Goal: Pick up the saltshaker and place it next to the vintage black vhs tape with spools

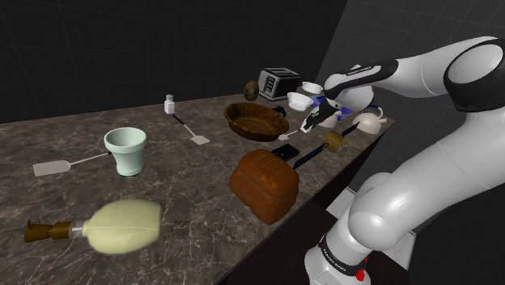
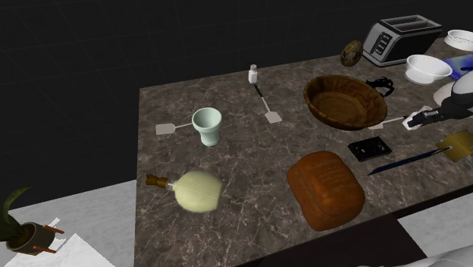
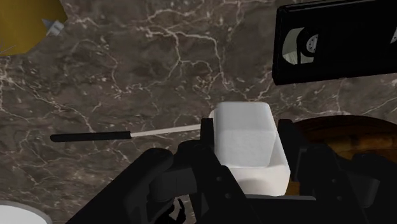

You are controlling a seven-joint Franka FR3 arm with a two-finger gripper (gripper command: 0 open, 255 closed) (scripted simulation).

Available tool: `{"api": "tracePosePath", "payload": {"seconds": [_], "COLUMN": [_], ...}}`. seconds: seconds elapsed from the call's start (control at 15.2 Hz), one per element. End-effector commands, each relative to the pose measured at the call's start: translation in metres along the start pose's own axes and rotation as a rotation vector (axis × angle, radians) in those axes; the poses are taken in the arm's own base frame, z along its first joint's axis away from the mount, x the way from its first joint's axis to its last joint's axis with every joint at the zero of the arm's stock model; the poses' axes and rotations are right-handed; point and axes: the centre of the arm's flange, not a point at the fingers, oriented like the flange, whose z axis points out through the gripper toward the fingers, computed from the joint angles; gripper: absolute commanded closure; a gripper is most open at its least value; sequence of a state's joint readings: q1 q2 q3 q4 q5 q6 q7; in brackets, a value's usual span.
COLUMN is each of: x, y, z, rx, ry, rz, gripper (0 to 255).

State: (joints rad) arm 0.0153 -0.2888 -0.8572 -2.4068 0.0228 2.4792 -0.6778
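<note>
Now the fingers clasp the white saltshaker, with the black VHS tape and wooden bowl nearby.

We are seeing the tape running off the wrist picture's edge, so part of its shell is being cut away. A yellow thing is being clipped at a corner, and we are not managing to tell what it is. The claw is hiding the lower part of the shaker, and one finger is covering much of the bowl. In the second exterior view, the plant and a white dish are running off the edges.
</note>
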Motion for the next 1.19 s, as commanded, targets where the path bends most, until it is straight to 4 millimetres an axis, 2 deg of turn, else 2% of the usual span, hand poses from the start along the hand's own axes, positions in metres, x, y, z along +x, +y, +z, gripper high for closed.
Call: {"api": "tracePosePath", "payload": {"seconds": [0.0,0.99,1.12], "x": [-0.004,-0.031,-0.031], "y": [0.000,0.002,0.002], "z": [0.011,0.087,0.087], "rx": [-0.001,-0.001,-0.001], "ry": [0.000,0.000,0.000], "rz": [0.000,0.000,0.000], "gripper": [255,255,255]}}
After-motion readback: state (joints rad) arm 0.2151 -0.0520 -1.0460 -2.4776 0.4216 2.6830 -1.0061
